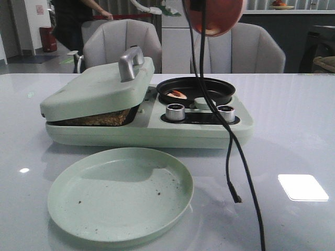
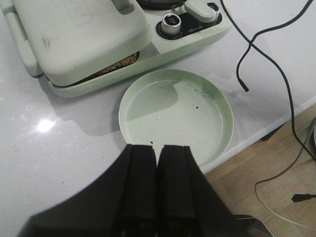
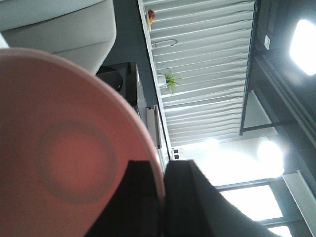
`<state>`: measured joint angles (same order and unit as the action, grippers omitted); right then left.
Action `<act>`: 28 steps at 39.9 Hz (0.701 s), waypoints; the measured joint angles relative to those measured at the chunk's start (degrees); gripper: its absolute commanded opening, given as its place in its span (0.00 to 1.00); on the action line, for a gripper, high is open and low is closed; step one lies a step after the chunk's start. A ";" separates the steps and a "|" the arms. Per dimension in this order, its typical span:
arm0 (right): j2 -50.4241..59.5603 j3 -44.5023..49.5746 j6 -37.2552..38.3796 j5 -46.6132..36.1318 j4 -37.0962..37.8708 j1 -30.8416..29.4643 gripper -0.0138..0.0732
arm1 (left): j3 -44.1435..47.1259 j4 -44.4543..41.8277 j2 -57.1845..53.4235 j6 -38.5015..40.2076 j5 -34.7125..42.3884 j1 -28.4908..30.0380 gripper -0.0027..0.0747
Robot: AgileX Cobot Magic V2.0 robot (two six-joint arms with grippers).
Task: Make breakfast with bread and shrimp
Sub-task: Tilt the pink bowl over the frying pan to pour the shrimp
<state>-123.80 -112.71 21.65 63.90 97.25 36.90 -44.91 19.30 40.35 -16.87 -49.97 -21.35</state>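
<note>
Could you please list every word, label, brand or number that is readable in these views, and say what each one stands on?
None can be read.
Faint embossed marks on the pale green hinged lid of the breakfast maker: too blurred to read.
Small print on the black control panel beside the silver knobs: too small to read.
Pink sign on the far wall: blurred.
The round pale green plate and the pink bowl show no text.

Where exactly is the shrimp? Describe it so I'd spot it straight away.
Find the pale green breakfast cooker on the table. On its right half sits a round black pan. The shrimp lies inside it: a small curled orange-pink piece, the only bright thing there.
</note>
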 measured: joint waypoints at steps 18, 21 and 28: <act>0.00 0.00 0.00 0.00 0.00 0.00 0.21 | 0.00 0.00 0.00 0.00 0.00 0.00 0.16; 0.00 0.00 0.00 0.00 0.00 0.00 0.21 | 0.00 0.00 0.00 0.00 0.00 0.00 0.16; 0.00 0.00 0.00 1.35 0.00 0.65 0.21 | 0.00 0.10 0.00 0.00 -0.73 0.00 0.16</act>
<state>-123.80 -112.71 21.65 65.25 97.25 37.54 -44.91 19.40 40.35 -16.87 -50.70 -21.35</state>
